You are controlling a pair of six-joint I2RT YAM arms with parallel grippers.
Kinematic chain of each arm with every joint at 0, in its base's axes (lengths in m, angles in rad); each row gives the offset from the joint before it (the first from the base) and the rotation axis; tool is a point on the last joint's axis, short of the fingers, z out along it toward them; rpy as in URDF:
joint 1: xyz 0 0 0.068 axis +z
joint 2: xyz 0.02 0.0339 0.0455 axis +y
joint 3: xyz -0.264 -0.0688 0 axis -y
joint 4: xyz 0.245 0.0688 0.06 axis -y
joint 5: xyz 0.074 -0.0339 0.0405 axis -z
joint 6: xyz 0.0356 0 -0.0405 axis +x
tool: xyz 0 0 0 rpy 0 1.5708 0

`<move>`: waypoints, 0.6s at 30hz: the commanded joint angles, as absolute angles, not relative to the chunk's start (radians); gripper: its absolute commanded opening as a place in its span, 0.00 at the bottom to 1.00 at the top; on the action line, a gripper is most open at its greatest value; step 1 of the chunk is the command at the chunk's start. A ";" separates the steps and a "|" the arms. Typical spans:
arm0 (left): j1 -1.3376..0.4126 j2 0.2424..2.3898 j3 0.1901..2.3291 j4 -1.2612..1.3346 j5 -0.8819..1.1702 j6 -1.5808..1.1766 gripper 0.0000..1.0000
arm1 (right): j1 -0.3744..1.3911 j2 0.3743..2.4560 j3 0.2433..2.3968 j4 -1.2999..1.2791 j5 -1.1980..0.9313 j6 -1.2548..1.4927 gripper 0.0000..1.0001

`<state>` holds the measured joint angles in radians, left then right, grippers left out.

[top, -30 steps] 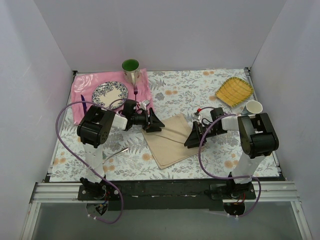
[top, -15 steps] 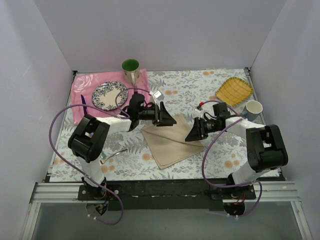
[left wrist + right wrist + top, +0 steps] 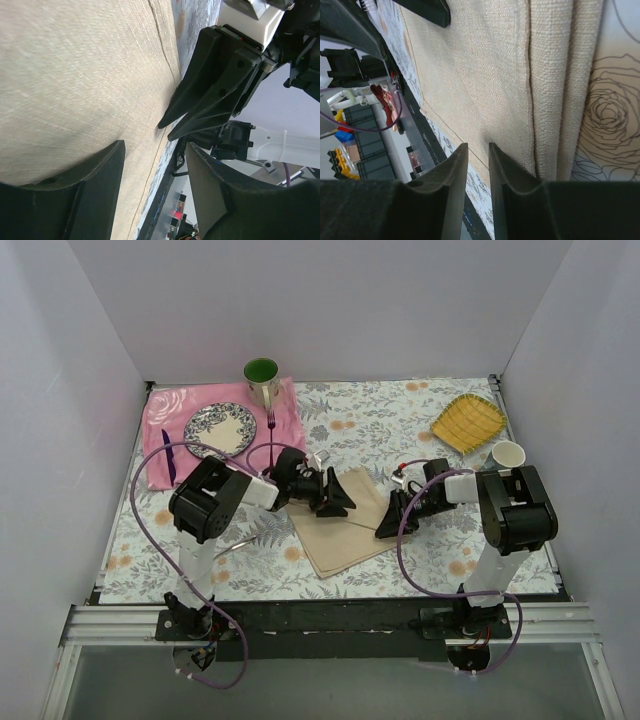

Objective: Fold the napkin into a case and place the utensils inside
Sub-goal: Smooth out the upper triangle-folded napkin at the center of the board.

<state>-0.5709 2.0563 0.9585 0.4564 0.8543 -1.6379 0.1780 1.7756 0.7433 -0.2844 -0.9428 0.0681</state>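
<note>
the napkin (image 3: 345, 532), plain beige woven cloth with a stitched hem, lies mid-table, partly folded, its layers stacked along one side. our left gripper (image 3: 345, 506) stands half open over the flat weave, gripping nothing. our right gripper (image 3: 382, 531) is nearly closed at its edge; we cannot tell whether it pinches cloth.

L gripper (image 3: 338, 502) low, jaws apart, R gripper (image 3: 386, 528) low, jaws nearly together
</note>
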 commanded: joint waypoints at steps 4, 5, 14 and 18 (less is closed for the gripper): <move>-0.467 2.023 0.913 0.451 0.864 -1.594 0.54 | 0.169 1.841 0.753 -0.307 -0.842 0.025 0.31; -0.459 2.017 0.898 0.457 0.871 -1.585 0.54 | 0.167 1.844 0.755 -0.310 -0.838 0.025 0.31; -0.327 2.026 0.885 0.422 0.965 -1.467 0.54 | 0.166 1.848 0.755 -0.316 -0.822 0.018 0.29; -0.278 2.049 0.887 0.440 1.031 -1.437 0.54 | 0.166 1.855 0.758 -0.318 -0.822 0.015 0.28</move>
